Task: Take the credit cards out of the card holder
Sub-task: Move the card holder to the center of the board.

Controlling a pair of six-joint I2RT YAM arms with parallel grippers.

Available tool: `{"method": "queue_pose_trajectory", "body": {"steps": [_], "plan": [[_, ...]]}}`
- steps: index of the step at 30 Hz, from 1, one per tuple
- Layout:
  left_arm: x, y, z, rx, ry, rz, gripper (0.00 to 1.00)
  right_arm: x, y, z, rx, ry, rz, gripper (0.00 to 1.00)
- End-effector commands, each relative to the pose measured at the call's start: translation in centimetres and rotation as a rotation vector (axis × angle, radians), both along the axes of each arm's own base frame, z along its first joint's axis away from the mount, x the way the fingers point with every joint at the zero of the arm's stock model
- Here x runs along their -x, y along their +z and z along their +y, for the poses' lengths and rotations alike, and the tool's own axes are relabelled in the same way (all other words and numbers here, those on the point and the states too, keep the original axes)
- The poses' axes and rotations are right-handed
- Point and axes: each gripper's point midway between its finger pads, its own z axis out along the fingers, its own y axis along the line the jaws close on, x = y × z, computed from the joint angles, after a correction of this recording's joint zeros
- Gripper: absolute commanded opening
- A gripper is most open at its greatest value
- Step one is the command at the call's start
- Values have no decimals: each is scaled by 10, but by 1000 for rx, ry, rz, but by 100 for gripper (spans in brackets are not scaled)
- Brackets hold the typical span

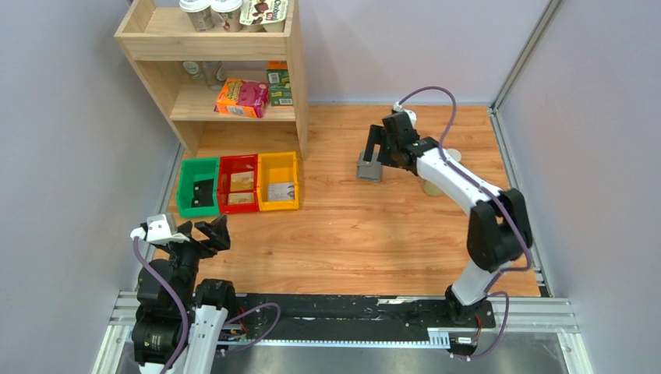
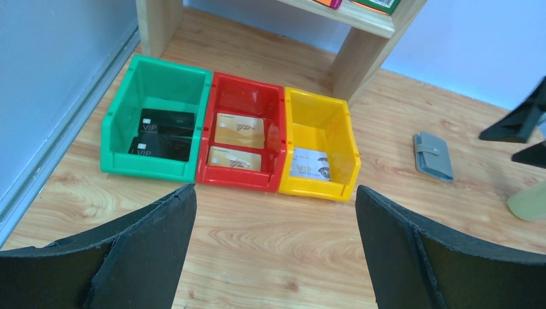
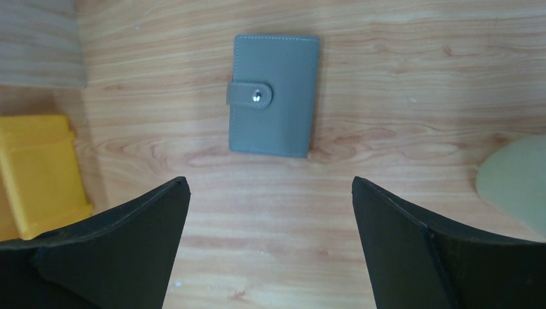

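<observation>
The grey card holder lies flat on the wooden table, folded shut with its tab snapped across the left edge. It also shows as a small grey rectangle in the top view and as the wallet at the right of the left wrist view. The credit cards are hidden inside it. My right gripper hangs open just above and in front of the holder, touching nothing. My left gripper is open and empty near the table's left front corner, facing the bins.
Green bin, red bin and yellow bin stand side by side, each with loose cards inside. A wooden shelf with boxes and cups stands behind them. A pale green cylinder stands right of the holder.
</observation>
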Motion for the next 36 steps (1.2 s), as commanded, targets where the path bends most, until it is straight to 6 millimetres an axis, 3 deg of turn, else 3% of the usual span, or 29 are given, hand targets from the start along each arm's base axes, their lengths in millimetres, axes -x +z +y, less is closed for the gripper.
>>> {"method": "queue_pose_trajectory", "body": {"steps": [1,9,18,22,26,32,36], "plan": [[8,6,2,19,12,-45,100,-37,-17,6,20,-107,4,100],[8,7,1,22,9,-48,99,-56,-74,12,60,-133,102,91],[8,6,0,21,1,-45,95,-44,-122,17,15,-86,209,80],[7,7,-2,18,-9,-49,94,-36,-140,17,12,-57,254,71],[6,8,-8,12,-43,-56,94,-28,-149,19,-9,-14,265,61],[4,9,-13,-4,-75,-65,93,-11,-151,18,-18,30,280,31],[-2,14,-34,-16,-199,-91,93,8,-148,20,-52,61,299,19]]}}
